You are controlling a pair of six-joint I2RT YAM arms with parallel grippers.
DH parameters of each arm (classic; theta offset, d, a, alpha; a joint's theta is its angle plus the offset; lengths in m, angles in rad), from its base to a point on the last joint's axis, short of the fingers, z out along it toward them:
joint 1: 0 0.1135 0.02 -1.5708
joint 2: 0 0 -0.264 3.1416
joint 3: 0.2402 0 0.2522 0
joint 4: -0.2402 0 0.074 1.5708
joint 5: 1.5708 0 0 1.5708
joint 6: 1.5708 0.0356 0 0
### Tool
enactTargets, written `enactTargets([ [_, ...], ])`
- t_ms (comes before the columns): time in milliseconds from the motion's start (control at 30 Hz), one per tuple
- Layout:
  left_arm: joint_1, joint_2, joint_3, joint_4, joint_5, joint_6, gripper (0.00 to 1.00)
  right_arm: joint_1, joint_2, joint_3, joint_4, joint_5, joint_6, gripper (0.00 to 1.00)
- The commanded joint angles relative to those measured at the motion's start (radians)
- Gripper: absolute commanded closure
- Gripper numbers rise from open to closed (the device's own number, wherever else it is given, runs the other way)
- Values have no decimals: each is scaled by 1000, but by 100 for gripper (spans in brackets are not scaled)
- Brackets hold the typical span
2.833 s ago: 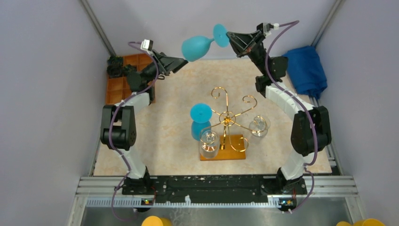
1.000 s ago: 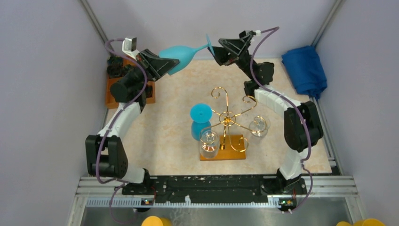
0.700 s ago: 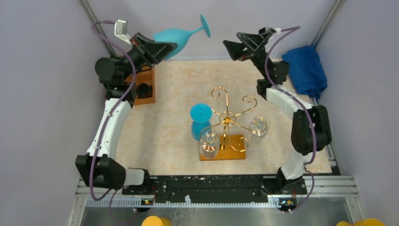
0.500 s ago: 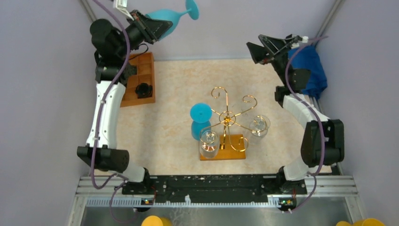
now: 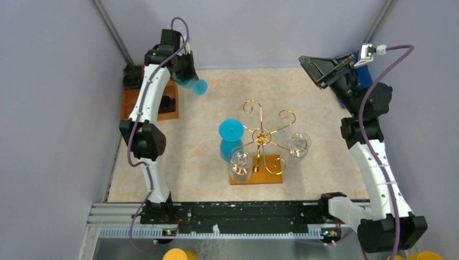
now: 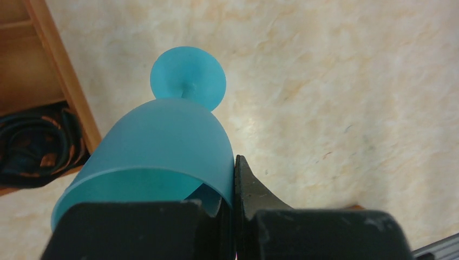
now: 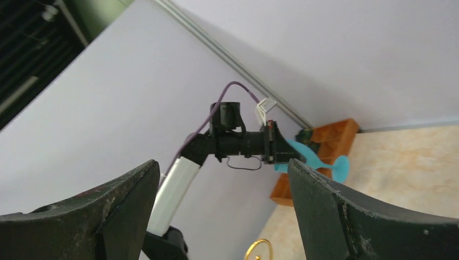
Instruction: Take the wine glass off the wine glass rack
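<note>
- Blue wine glass (image 5: 192, 85) off rack (image 5: 262, 136), at its 10 o'clock, foot toward table (image 5: 325, 162).
- L gripper (image 6: 230, 187) clamps its rim; R gripper (image 7: 223, 165) spread wide, empty, 2 o'clock.
- Left: set down, release.

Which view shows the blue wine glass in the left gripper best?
Left wrist: the blue wine glass fills the frame, its rim pinched by the left gripper. Top external shows mostly its foot; right wrist shows it small and distant.
</note>
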Motion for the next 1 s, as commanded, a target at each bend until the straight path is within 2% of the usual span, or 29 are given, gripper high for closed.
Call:
enactTargets([
  [0,-47,21,42,-189,-151,116,100,1,-56,47,-328,54,-208,12],
  [133,-105,68,-2,-215,-271,137,100,1,-98,55,-426,86,-263,9],
  [267,-136,129,-43,-221,-300,149,100,1,-117,34,-470,82,-265,8],
  [633,-138,225,-69,-230,-334,146,100,1,-140,-30,-420,60,-237,9],
  [700,-138,231,-68,-232,-331,147,93,1,-143,-32,-422,60,-239,9],
  [867,-138,233,-74,-239,-319,141,63,1,-146,-42,-422,62,-244,9],
  [967,-138,219,-74,-243,-316,138,50,1,-143,-54,-410,55,-239,9],
])
